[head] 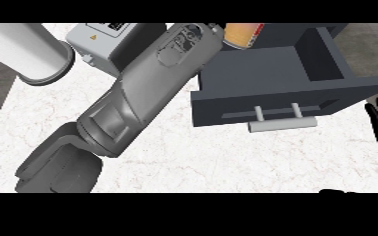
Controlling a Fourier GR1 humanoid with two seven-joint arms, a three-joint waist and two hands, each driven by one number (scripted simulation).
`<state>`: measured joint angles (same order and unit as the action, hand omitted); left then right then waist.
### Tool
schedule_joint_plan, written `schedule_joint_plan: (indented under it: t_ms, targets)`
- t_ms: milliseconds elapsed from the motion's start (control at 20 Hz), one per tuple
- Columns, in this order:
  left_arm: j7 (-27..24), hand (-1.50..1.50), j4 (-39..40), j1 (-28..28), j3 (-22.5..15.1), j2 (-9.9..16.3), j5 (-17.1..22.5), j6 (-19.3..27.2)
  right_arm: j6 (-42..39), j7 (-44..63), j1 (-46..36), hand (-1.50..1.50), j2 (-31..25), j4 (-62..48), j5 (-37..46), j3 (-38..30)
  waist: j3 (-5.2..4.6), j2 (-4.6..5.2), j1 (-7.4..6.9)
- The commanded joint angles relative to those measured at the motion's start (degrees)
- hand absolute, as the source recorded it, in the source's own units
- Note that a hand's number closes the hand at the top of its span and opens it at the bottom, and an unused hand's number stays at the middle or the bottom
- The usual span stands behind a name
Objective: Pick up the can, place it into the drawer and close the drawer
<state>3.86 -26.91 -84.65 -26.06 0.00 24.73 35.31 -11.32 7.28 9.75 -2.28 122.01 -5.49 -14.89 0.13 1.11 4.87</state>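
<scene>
white marbled counter point(221, 160), open dark drawer point(280, 75), can point(242, 34) at its back edge

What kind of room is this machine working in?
Probably a kitchen: a white marbled stone counter, a dark grey open drawer with a metal bar handle, and an orange can above it.

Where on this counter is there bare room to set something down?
Bare marble lies in front of the drawer, below its handle and right of the grey forearm. The top is crowded: a white cylinder, a grey box and the can.
</scene>
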Motion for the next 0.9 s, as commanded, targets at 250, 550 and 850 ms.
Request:
schedule_joint_plan:
  t_ms: [250, 550, 850]
  targets:
    - [-1.67, 1.5, 3.47, -0.02, -6.37, 0.0, 3.02, 2.68, 0.52, -0.12, -2.97, -1.5, -0.19, -2.15, 1.18, 0.9, 0.06, 0.37, 1.25]
    - [-5.94, 1.5, 6.69, 0.78, -7.76, 0.0, 3.46, 2.67, 0.38, 0.68, -2.62, -1.5, -0.81, 0.09, 0.41, 0.24, 0.04, 0.67, 2.06]
    - [-5.17, -1.5, 7.18, 1.93, -9.56, 0.0, 5.24, 5.79, -0.72, 0.16, -2.63, -1.5, -1.68, -0.41, -0.22, -0.13, 0.08, 0.79, 3.1]
